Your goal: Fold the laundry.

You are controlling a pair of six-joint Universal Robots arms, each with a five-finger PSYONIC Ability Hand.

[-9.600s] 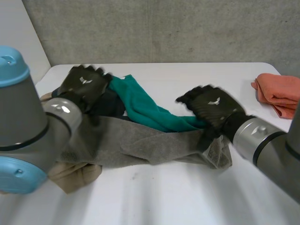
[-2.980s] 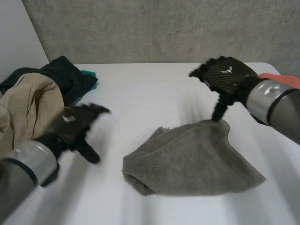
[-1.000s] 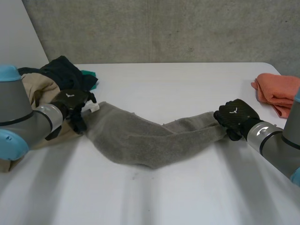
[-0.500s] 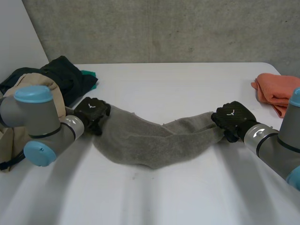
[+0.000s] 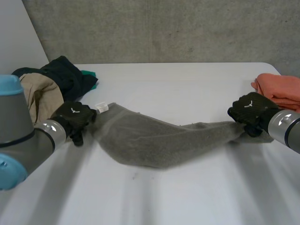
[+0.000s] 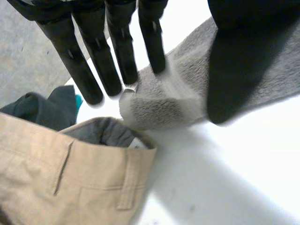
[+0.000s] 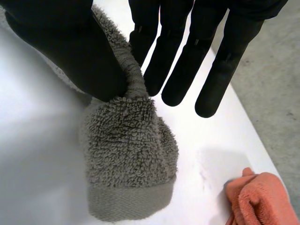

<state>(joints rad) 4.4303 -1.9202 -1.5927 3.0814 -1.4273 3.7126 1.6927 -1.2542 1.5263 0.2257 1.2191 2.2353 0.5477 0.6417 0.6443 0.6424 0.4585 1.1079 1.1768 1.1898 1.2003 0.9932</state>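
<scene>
Left robot hand (image 5: pixel 72 117): partly open, right robot hand (image 5: pixel 251 110): pinching (far apart).

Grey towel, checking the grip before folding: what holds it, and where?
Only the right hand holds the grey towel: the left hand is partly open at one end, the right hand pinches the opposite end.

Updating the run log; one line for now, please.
left hand: partly open at grey towel end | right hand: pinches opposite end | towel: stretched across table

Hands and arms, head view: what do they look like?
The left hand and right hand are black, each with a small white mark on its back. Shiny grey wrists follow; the left arm carries light-blue caps.
</scene>
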